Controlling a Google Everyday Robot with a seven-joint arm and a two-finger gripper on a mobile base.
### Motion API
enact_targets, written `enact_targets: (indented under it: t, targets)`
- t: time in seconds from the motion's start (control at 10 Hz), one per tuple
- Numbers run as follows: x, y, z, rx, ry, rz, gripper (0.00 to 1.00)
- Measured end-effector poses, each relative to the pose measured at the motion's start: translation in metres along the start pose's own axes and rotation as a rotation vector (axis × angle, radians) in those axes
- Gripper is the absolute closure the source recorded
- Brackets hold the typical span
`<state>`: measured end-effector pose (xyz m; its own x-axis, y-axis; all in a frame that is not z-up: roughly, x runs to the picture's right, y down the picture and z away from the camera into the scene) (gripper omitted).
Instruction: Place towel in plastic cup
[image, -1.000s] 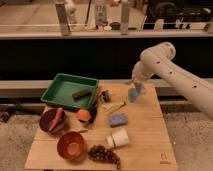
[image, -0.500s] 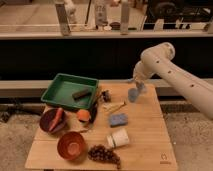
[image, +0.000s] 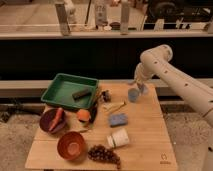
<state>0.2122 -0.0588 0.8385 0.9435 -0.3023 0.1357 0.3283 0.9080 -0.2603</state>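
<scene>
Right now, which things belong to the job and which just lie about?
Job: plastic cup; gripper just over it; towel hard to make out.
Lying about: green tray, blue sponge, white cup, grapes, orange bowl, purple bowl.

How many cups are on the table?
2: a blue cup at the far right, just under the gripper, and a white cup lying on its side near the front. None seem hidden.

On the light wooden table (image: 150, 142), the green plastic tray (image: 62, 92) sits at ten o'clock from the blue rectangular sponge (image: 118, 119) at the centre. The small pale blue plastic cup (image: 133, 94) stands at one o'clock, with the gripper (image: 140, 87) just behind it. The toppled white cup (image: 118, 139) lies at five, dark grapes (image: 104, 154) at six, the orange round bowl (image: 71, 145) at seven.
</scene>
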Motion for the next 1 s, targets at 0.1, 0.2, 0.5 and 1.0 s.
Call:
enact_targets:
  t: [0.1, 0.2, 0.5, 1.0]
  targets:
    - [0.004, 0.003, 0.008, -0.017, 0.006, 0.009, 0.3]
    - [0.007, 0.006, 0.016, -0.032, 0.007, 0.02, 0.23]
    - [0.005, 0.017, 0.039, -0.078, -0.003, 0.03, 0.2]
    - [-0.026, 0.031, 0.057, -0.135, -0.013, -0.044, 0.2]
